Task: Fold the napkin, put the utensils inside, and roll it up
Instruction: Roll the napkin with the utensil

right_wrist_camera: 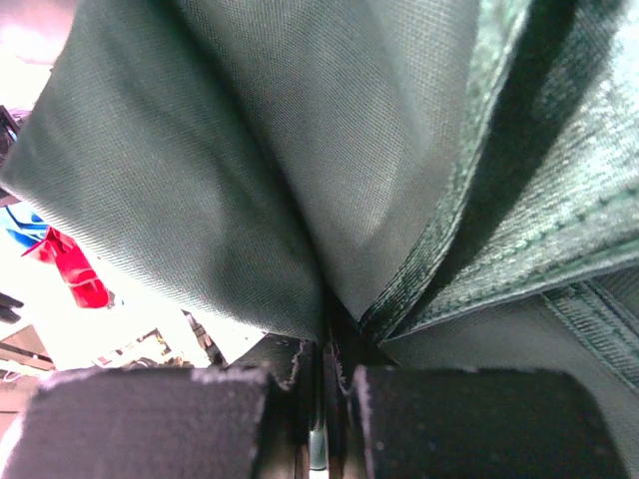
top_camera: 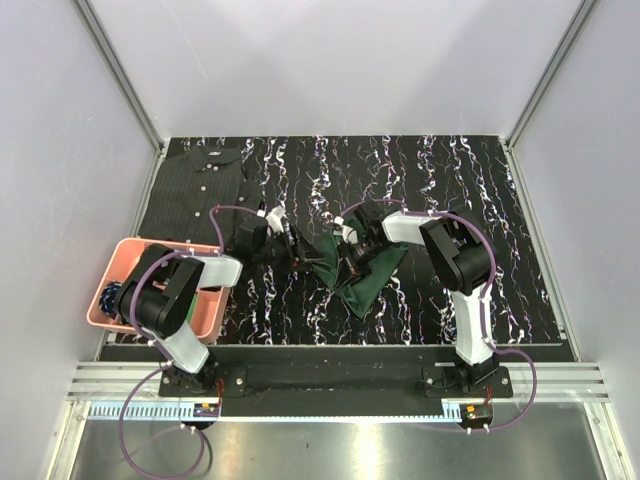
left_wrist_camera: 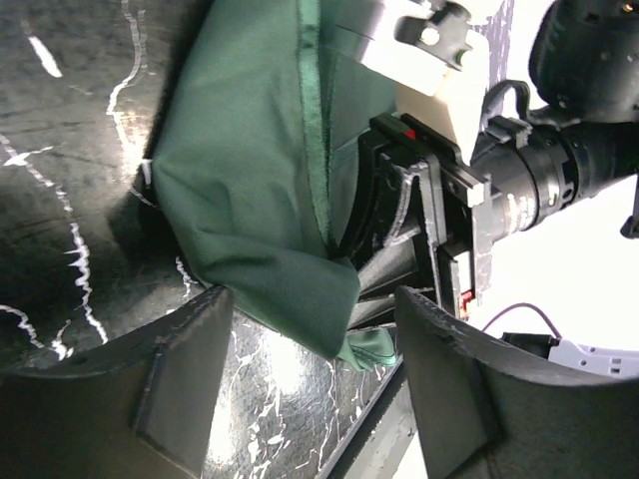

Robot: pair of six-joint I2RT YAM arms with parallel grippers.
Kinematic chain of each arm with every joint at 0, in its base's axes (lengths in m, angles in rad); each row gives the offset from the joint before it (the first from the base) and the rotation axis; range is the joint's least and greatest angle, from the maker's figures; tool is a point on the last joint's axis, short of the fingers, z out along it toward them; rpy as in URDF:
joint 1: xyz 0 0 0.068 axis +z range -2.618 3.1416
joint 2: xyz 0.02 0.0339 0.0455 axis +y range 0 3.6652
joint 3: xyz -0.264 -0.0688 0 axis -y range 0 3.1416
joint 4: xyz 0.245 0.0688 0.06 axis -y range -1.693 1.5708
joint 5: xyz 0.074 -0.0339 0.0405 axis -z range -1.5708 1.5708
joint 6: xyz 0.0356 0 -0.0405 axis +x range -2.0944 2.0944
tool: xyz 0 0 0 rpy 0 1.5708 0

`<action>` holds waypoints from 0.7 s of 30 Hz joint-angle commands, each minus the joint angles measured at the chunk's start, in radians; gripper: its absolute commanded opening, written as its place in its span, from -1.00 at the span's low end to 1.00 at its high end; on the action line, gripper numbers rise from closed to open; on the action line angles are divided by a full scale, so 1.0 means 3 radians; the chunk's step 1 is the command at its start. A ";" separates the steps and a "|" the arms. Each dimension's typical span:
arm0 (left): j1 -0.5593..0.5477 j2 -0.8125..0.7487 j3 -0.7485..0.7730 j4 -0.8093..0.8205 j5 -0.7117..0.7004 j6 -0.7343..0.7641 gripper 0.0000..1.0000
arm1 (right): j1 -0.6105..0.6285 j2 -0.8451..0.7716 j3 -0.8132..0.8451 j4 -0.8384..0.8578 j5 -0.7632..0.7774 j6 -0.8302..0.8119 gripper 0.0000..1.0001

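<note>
Bright even light, glare on table [left_wrist_camera: 270, 364], wrist close-ups soft (backgrounds blown white)

- You have the top camera fixed high above and behind the arms, facing down and forward. The table [top_camera: 450, 200] fills mid-frame, seen from far off.
- Your left wrist camera sits close and looks along the left gripper [left_wrist_camera: 312, 309], whose fingers occupy the lower corners, towards the napkin [left_wrist_camera: 240, 180].
- Your right wrist camera is nearest of all: cloth fills the frame, with the right gripper [right_wrist_camera: 324, 399] along the bottom edge.
- All three views share the napkin. The left wrist view also takes in the right gripper, upper right.
</note>
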 commanded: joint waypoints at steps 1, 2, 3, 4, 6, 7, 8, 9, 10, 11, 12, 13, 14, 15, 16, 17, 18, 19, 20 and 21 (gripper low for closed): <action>0.0055 0.0072 0.0134 -0.0139 0.0041 -0.0094 0.41 | -0.0005 0.0089 0.0021 -0.0067 0.0396 -0.0184 -1.00; 0.0065 0.0092 0.0144 -0.0200 0.0082 -0.0125 0.43 | -0.0005 0.0089 0.0021 -0.0078 0.0421 -0.0194 -1.00; 0.0080 0.0118 0.0149 -0.0231 0.0092 -0.0145 0.43 | 0.0000 0.0089 0.0021 -0.0088 0.0437 -0.0194 -1.00; 0.0085 0.0118 0.0150 -0.0252 0.0108 -0.0161 0.43 | -0.0005 0.0084 0.0021 -0.0088 0.0447 -0.0200 -1.00; 0.0096 0.0149 0.0165 -0.0313 0.0123 -0.0181 0.43 | -0.0006 0.0079 0.0016 -0.0098 0.0493 -0.0215 -1.00; 0.0101 0.0154 0.0185 -0.0359 0.0118 -0.0181 0.43 | -0.0005 0.0079 0.0011 -0.0093 0.0508 -0.0215 -1.00; 0.0101 0.0164 0.0200 -0.0456 0.0073 -0.0166 0.43 | -0.0011 0.0079 0.0006 -0.0098 0.0524 -0.0220 -1.00; 0.0106 0.0199 0.0231 -0.0497 0.0057 -0.0156 0.43 | -0.0006 0.0089 0.0011 -0.0098 0.0529 -0.0225 -1.00; 0.0111 0.0205 0.0241 -0.0513 0.0057 -0.0161 0.43 | -0.0005 0.0089 0.0006 -0.0098 0.0534 -0.0230 -1.00; 0.0121 0.0225 0.0252 -0.0493 0.0067 -0.0191 0.43 | -0.0005 0.0089 0.0006 -0.0108 0.0544 -0.0240 -1.00; 0.0126 0.0271 0.0262 -0.0482 0.0067 -0.0212 0.42 | -0.0005 0.0094 0.0006 -0.0093 0.0554 -0.0240 -1.00; 0.0131 0.0297 0.0267 -0.0462 0.0077 -0.0263 0.37 | -0.0005 0.0094 0.0001 -0.0098 0.0575 -0.0246 -1.00; 0.0141 0.0322 0.0267 -0.0396 0.0118 -0.0288 0.34 | -0.0005 0.0089 0.0001 -0.0103 0.0625 -0.0256 -1.00; 0.0157 0.0368 0.0277 -0.0380 0.0128 -0.0314 0.32 | -0.0005 0.0084 0.0001 -0.0113 0.0646 -0.0261 -1.00; 0.0162 0.0394 0.0282 -0.0370 0.0128 -0.0340 0.26 | -0.0005 0.0084 0.0006 -0.0113 0.0662 -0.0266 -1.00; 0.0172 0.0414 0.0293 -0.0375 0.0139 -0.0345 0.24 | -0.0005 0.0079 0.0006 -0.0113 0.0682 -0.0271 -1.00; 0.0182 0.0455 0.0318 -0.0385 0.0149 -0.0345 0.23 | -0.0005 0.0079 0.0011 -0.0113 0.0692 -0.0271 -1.00; 0.0188 0.0471 0.0333 -0.0410 0.0154 -0.0340 0.21 | -0.0005 0.0074 0.0016 -0.0113 0.0697 -0.0276 -1.00; 0.0203 0.0486 0.0344 -0.0431 0.0164 -0.0345 0.15 | -0.0005 0.0074 0.0016 -0.0108 0.0723 -0.0276 -1.00; 0.0208 0.0501 0.0369 -0.0456 0.0179 -0.0345 0.13 | -0.0005 0.0069 0.0021 -0.0118 0.0743 -0.0276 -1.00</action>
